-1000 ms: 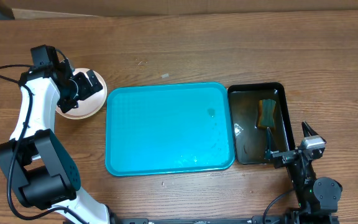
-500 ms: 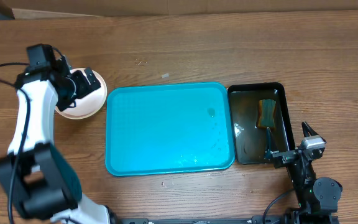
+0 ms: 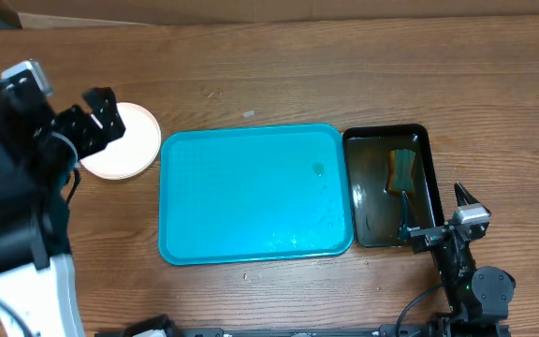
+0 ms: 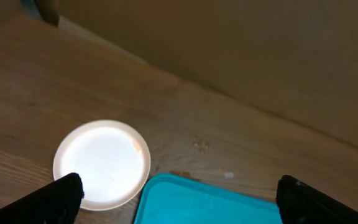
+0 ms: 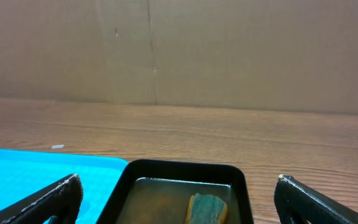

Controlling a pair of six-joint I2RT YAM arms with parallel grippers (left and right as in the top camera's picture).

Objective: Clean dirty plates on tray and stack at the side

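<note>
Turquoise tray [image 3: 251, 197] lies bare in the overhead view. The plates [image 3: 127, 145] show as one white disc on the table just beside its left edge, partly under your left gripper [image 3: 92, 117].

From the left wrist, the fingers [image 4: 61, 198] stand wide apart and hold nothing, with the plates below.

From the right wrist, your right gripper [image 5: 185, 199] is spread as well, above the black basin [image 5: 166, 171] and its sponge [image 5: 207, 208].

Bring the left arm down carelessly and a finger could catch the rim and shove the plates askew.
</note>
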